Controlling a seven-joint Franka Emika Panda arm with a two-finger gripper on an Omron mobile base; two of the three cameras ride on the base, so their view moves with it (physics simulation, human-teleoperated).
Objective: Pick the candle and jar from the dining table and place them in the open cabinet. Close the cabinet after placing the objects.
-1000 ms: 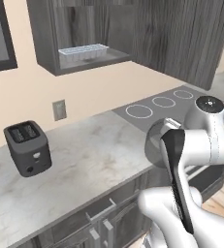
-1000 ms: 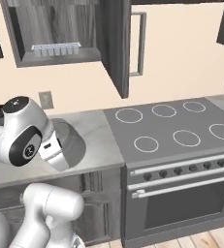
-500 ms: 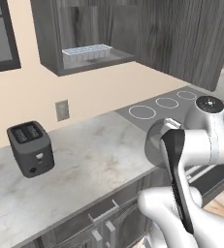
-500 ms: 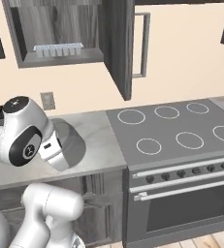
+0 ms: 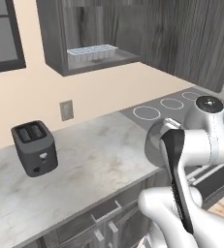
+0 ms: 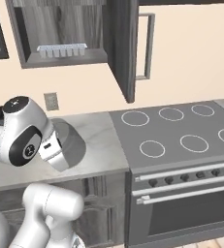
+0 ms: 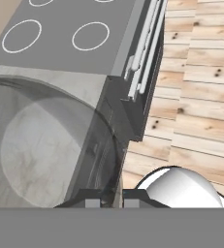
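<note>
I see the cabinet (image 6: 65, 34) open up on the wall with its door (image 6: 125, 48) swung out toward me, and lifting carelessly could knock my load against that door or the shelf edge. The jar (image 6: 67, 145) sits low over the counter (image 5: 84, 160), pinched in my gripper (image 7: 112, 199) near the rim, so it may slip.

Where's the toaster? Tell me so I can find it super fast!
Find the long marble counter under the tan wall. Go to its left end, away from the stove, below and to the left of the wall outlet. The toaster is the little dark box with two slots on top, standing alone.
</note>
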